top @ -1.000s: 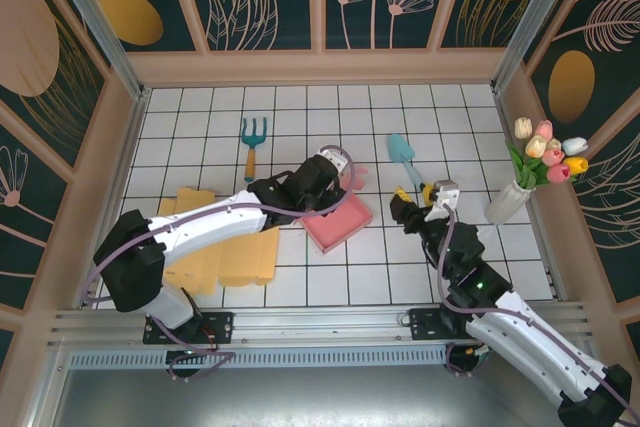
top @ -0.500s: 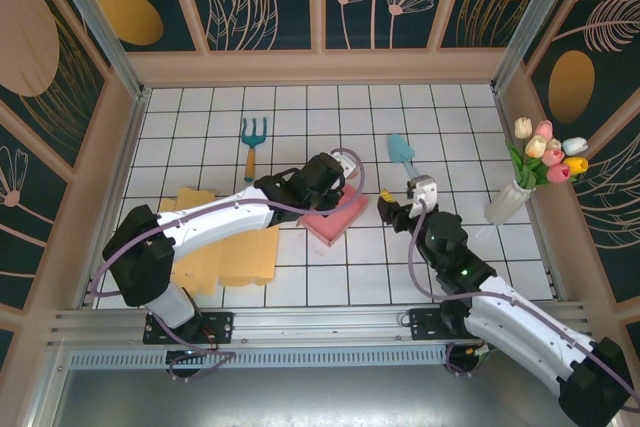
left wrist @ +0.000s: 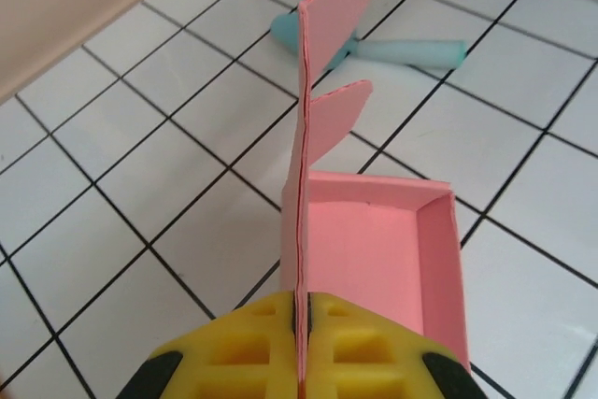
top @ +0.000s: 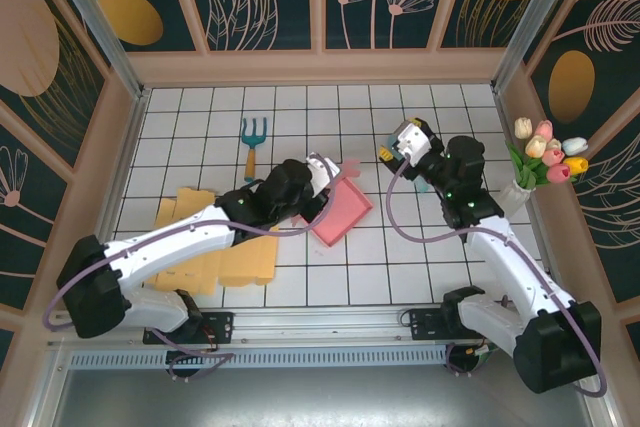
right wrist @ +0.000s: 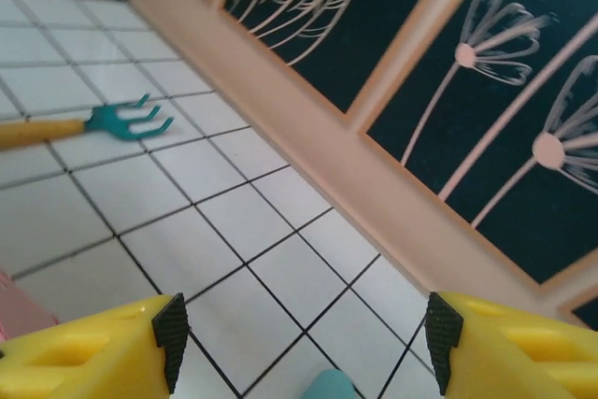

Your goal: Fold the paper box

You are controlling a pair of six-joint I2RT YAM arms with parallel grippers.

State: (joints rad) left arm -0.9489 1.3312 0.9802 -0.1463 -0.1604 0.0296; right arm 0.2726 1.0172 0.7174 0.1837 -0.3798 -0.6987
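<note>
The left tool was clamped tight on the upright flap of the pink paper box, which lay on the table; the right tool hung open and empty; the box walls looked formed, with that flap seemingly left to fold in.

1. The left gripper has closed on the upright flap of the pink paper box.
2. The box has turned slightly on the tiles.
3. The right gripper has left the box's right side and risen. It is now behind the box and to its right, jaws apart.
</note>
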